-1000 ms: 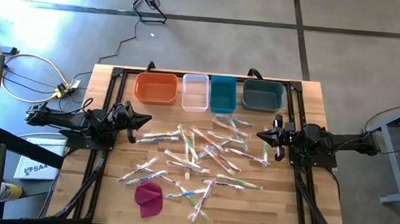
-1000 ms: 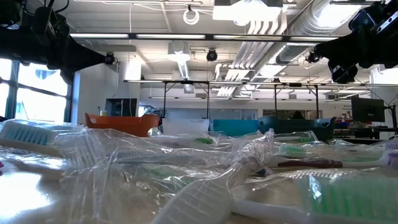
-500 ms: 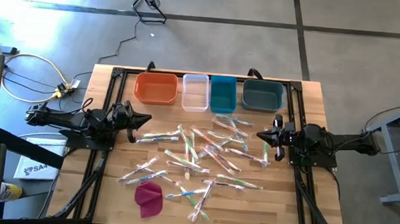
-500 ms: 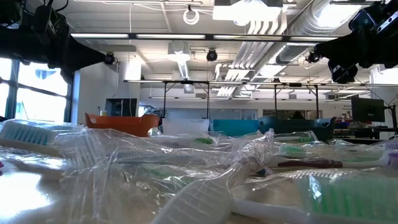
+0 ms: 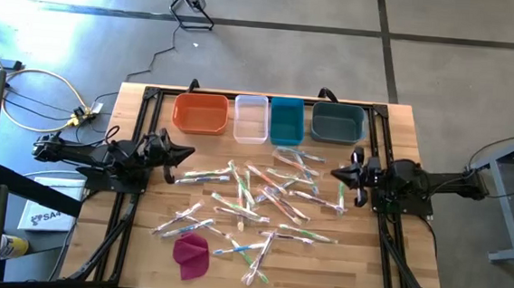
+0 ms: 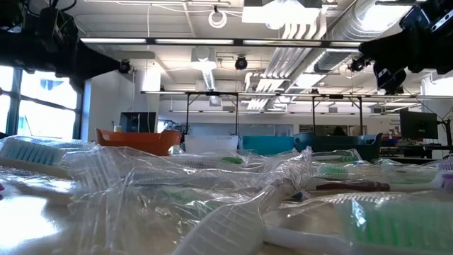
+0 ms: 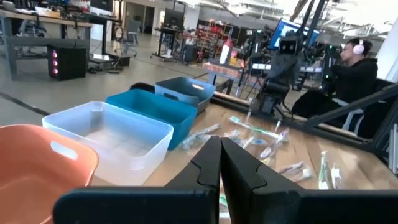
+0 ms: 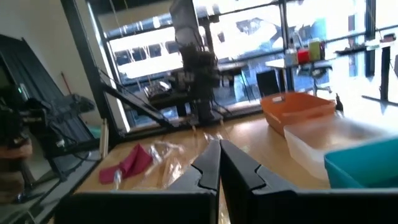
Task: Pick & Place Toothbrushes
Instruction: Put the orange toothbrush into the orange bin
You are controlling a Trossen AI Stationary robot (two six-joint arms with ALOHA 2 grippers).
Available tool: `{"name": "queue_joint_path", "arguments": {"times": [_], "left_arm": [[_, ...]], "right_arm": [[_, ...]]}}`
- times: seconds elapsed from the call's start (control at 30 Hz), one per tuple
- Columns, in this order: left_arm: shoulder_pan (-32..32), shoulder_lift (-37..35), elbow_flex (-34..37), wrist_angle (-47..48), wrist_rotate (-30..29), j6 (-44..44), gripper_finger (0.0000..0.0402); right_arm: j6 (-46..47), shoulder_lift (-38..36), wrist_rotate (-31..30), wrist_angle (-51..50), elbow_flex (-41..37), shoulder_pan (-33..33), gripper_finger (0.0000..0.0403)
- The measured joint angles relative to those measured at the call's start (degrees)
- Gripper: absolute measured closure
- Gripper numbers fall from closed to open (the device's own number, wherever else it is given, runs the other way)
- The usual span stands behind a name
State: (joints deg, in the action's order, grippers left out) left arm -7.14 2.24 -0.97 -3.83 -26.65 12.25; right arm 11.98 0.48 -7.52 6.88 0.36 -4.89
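Several toothbrushes (image 5: 258, 194) in clear wrappers lie scattered flat on the middle of the wooden table; the low view shows them close up (image 6: 212, 184). My left gripper (image 5: 190, 154) hovers shut at the pile's left edge, pointing level toward the right, with nothing in it (image 7: 220, 149). Facing it from the pile's right edge, my right gripper (image 5: 332, 173) is also shut and holds nothing (image 8: 219, 152).
Along the table's far edge stand an orange bin (image 5: 200, 113), a clear bin (image 5: 251, 117), a teal bin (image 5: 287, 120) and a dark grey bin (image 5: 338, 123). A magenta cloth lump (image 5: 192, 254) lies near the front left. A seated person (image 7: 354, 68) shows beyond the table.
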Motion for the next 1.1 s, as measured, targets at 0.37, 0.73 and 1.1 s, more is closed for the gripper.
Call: {"name": "queue_joint_path", "arguments": {"times": [0.37, 0.73, 1.1], "left_arm": [[0.0, 0.0, 0.0, 1.0, 6.9, -12.0, 0.0394], [0.0, 0.0, 0.0, 1.0, 14.6, -18.0, 0.0394], [0.0, 0.0, 0.0, 1.0, 13.8, -17.8, 0.0394]], "right_arm": [[-3.6, 0.0, -0.9, 0.9, 0.0, 0.0, 0.0401], [-9.1, 0.0, -2.9, 0.2, 0.0, 0.0, 0.0401], [-8.9, 1.1, -8.7, 3.7, 0.0, 0.0, 0.0401]]}}
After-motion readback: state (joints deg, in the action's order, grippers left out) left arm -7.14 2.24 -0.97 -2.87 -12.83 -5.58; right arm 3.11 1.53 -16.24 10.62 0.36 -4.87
